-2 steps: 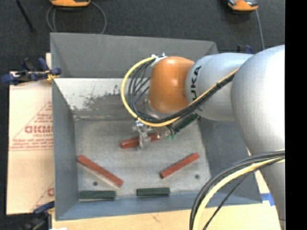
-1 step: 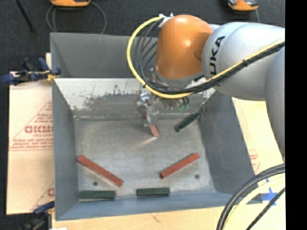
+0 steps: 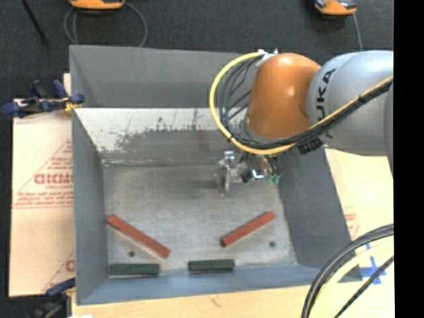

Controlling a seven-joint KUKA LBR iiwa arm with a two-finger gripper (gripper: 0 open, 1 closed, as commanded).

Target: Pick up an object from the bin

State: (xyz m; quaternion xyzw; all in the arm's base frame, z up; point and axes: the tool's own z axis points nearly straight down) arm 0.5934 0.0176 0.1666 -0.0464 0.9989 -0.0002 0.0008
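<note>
Gripper [image 3: 228, 175] hangs low over the back half of the bin's [image 3: 87, 177] floor, a little toward the view's right, under the orange wrist cover of the arm [image 3: 354, 101]. It shows as a small metal cluster seen from above, and whether it is spread or closed I cannot tell. No thing can be made out in it.

Nearest is the right red bar [image 3: 248, 228] — a slim slat lying flat, aslant, toward the front of the bin and slightly right of the gripper, apart from it. The left red bar [image 3: 138, 236] lies aslant the other way near the front left corner, well apart from the gripper.

Two dark green bars lie along the front wall: the left green bar [image 3: 134, 269] just beside the near end of the left red bar, perhaps touching it, and the right green bar [image 3: 211, 265] in front of the right red bar's lower end, a gap between them.

All four bars keep to the front strip — the middle and back of the floor are bare grey metal, with room on every side of the right red bar.
</note>
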